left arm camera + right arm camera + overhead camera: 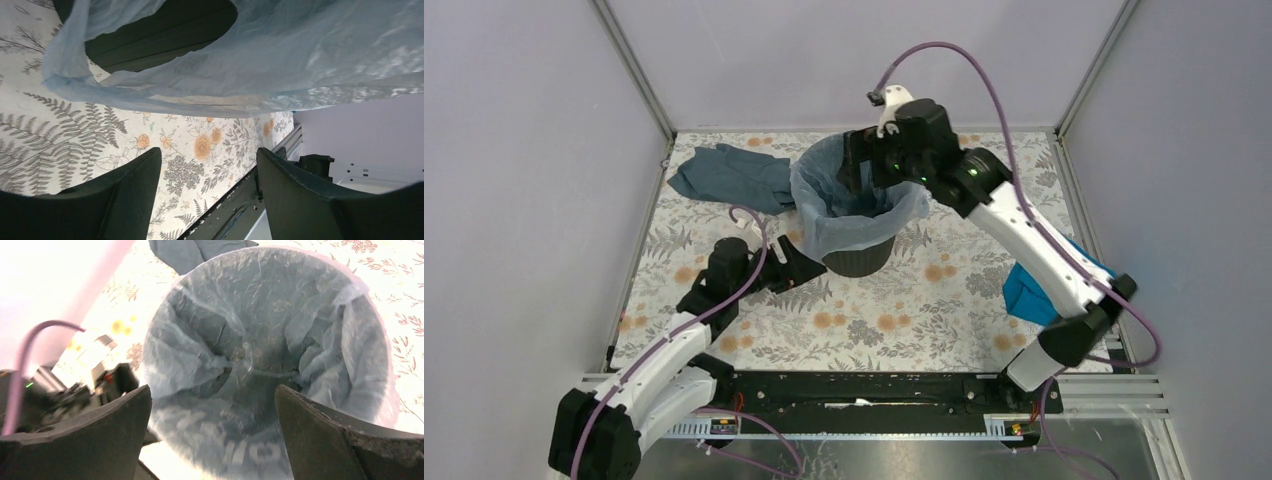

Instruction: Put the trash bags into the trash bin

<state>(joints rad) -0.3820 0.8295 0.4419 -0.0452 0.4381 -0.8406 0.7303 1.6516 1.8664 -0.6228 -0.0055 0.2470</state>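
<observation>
The pale blue translucent trash bag lines the round black trash bin; its edge is folded out over the rim and hangs down the outside. In the right wrist view the bag covers the bin's inside, with faint white glints of light near the front. My right gripper hovers open and empty over the bin's far rim. My left gripper is open and empty, low beside the bin's left side, just under the hanging bag edge; the black bin wall shows above.
A dark slate-blue cloth lies on the floral mat behind the bin at the left. A bright blue folded piece lies at the right, partly under my right arm. Grey walls enclose the table on three sides.
</observation>
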